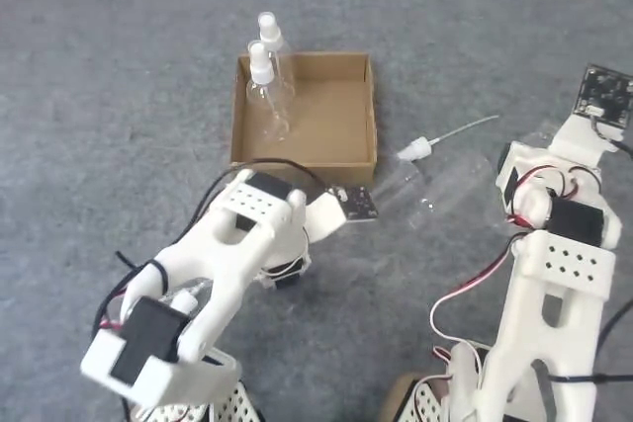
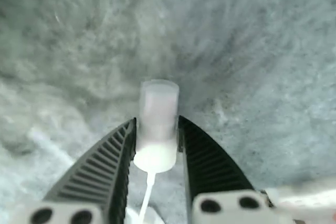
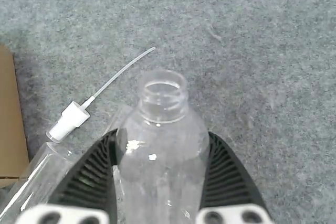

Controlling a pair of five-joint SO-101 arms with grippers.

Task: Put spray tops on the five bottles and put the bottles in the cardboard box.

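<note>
Each gripper is clamped on one piece: a top in the left, a bottle in the right.

The left gripper (image 2: 156, 123) pinches one spray top (image 2: 157, 103), cap pointing away from the jaws and tube trailing back toward the wrist. The right gripper (image 3: 163, 139) squeezes one uncapped bottle (image 3: 163, 108), long axis in line with the fingers and open neck pointing outward. Beside its jaws are one loose spray top (image 3: 68, 121) and a lying bottle (image 3: 39, 169), possibly two. Two capped bottles (image 1: 269, 86) stand upright at the far corner of the cardboard box (image 1: 341, 150).

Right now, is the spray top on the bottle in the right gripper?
Off. The bottle in the right gripper has an open, bare neck.
</note>
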